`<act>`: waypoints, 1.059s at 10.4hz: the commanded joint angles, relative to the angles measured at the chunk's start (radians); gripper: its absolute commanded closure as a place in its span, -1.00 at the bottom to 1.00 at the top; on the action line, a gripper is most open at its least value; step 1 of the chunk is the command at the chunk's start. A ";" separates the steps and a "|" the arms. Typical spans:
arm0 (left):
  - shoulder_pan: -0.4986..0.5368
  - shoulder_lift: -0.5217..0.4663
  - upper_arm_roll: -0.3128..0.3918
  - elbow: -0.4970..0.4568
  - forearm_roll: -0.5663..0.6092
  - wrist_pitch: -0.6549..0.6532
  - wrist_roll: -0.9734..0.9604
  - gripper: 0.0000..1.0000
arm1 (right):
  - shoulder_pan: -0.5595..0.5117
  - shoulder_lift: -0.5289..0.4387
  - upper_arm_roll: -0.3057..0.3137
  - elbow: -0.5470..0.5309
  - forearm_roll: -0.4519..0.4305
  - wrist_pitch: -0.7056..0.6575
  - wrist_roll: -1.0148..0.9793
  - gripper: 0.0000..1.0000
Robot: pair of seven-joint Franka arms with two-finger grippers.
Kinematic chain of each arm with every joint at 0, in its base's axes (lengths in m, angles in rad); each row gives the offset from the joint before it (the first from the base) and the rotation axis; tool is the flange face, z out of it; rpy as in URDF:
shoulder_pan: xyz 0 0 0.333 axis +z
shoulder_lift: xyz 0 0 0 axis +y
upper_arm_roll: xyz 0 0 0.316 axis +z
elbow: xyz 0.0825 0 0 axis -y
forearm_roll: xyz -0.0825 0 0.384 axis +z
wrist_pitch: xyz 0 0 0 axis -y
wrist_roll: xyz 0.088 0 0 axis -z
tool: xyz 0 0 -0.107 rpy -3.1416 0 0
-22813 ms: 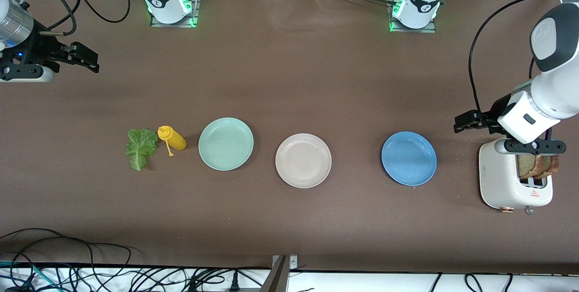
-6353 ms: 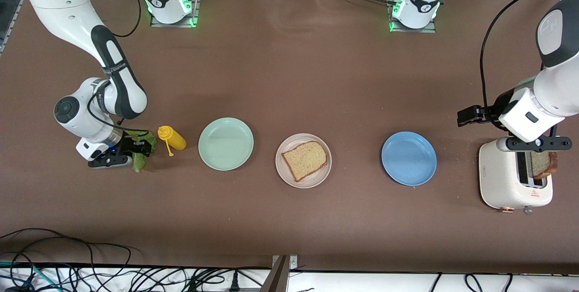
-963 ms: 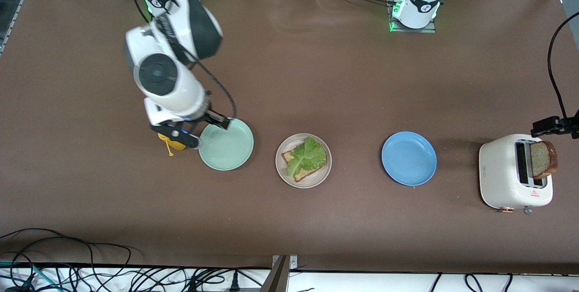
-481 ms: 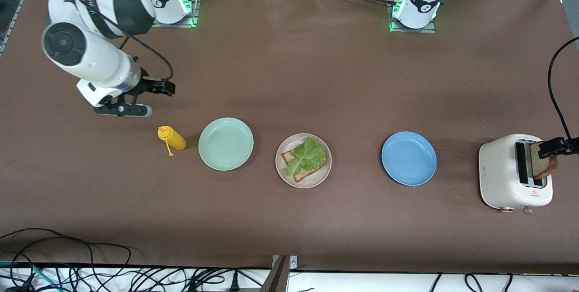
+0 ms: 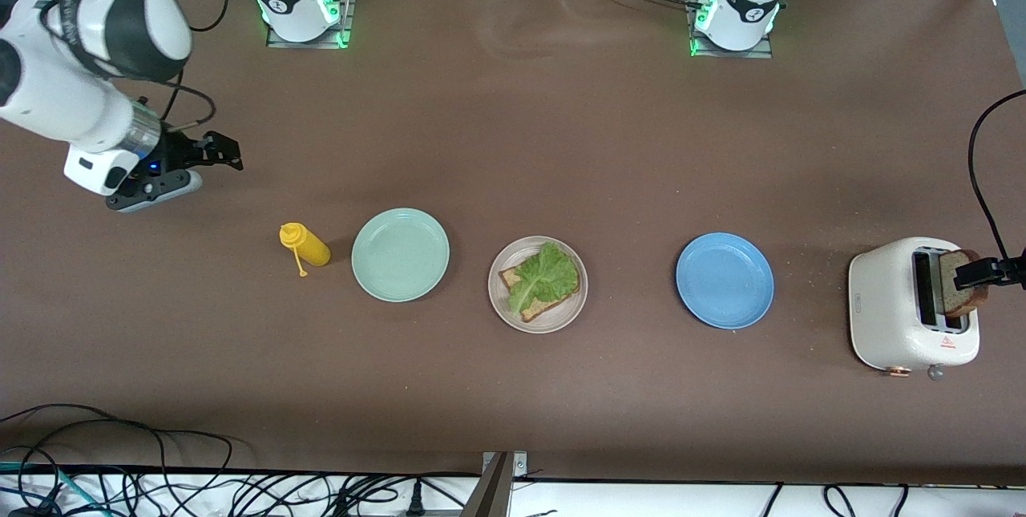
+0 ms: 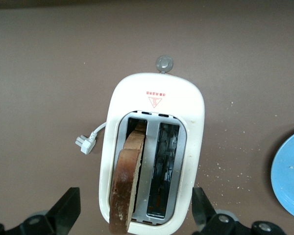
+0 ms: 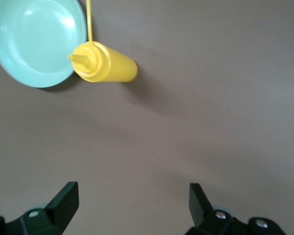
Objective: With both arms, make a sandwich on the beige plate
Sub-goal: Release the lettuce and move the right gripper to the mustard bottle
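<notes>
The right arm [image 5: 96, 36] reaches from its base toward its own end of the table, elbow bent, wrist tipped down. The right gripper [image 5: 215, 150] hangs over bare tabletop [image 5: 513, 140], fingers spread wide and empty; the right wrist view shows both fingertips [image 7: 63, 200] well apart, with the yellow squeeze bottle [image 7: 105, 67] and the mint green plate [image 7: 36, 41] below.

The left arm is almost wholly out of the front view; only its black cable [image 5: 982, 172] and the left gripper [image 5: 990, 272] show, over the white toaster [image 5: 890, 317] at the left arm's end of the table. Its fingers [image 6: 66, 210] stand apart, released, on either side of the toaster. 1 slice of brown bread [image 6: 125, 186] stands upright in 1 slot; the other slot is vacant. A red warning triangle [image 6: 155, 100] with small red lettering, unreadable, marks the toaster's top.

On the beige plate [image 5: 498, 296], between the mint green plate and the blue plate [image 5: 725, 280], lies 1 bread slice [image 5: 529, 310] with the lettuce leaf [image 5: 545, 275] on it.
</notes>
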 commanded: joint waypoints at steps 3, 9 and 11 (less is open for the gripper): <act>0.029 0.047 -0.010 0.015 0.030 0.007 0.012 -1.00 | -0.077 0.123 -0.032 -0.038 0.411 0.086 -0.633 -1.00; 0.047 0.076 -0.010 0.015 0.028 0.011 0.014 -0.27 | -0.131 0.418 -0.029 0.001 1.078 -0.030 -1.417 -1.00; 0.047 0.076 -0.010 0.015 0.025 0.011 0.014 0.16 | -0.131 0.504 -0.006 0.072 1.174 -0.110 -1.584 -1.00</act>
